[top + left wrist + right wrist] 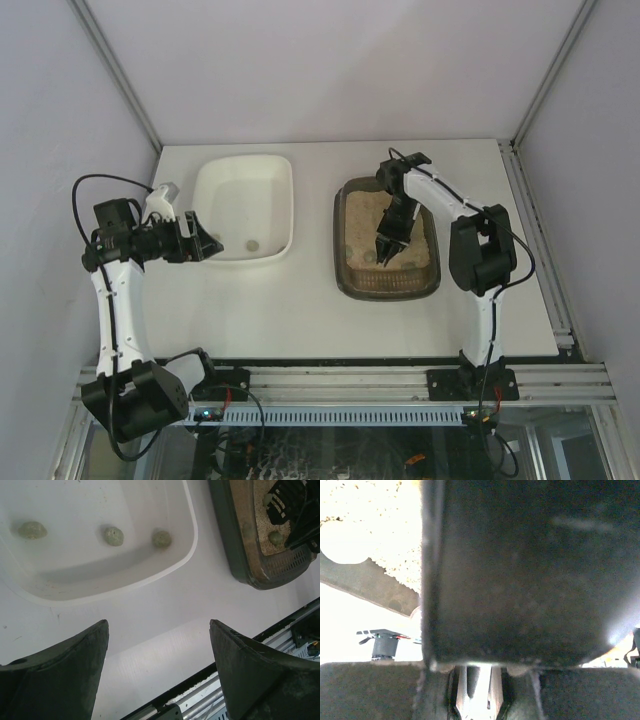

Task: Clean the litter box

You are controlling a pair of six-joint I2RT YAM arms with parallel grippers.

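Top external view: the litter box (385, 288) sits right of centre on the table (300, 310), with the right gripper (390, 238) closed tight on a dark scoop (520, 570) dipped into its litter, presumably to sift out clumps. The left gripper (157, 625) hangs wide and empty beside the white tub (165, 570), which holds three clumps (114, 536); it is likely parked clear of the transfer path.

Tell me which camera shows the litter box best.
Top external: the whole litter box is in frame, rim and litter. Left wrist catches just one end; right wrist shows only a patch of litter past the dark scoop filling its frame.
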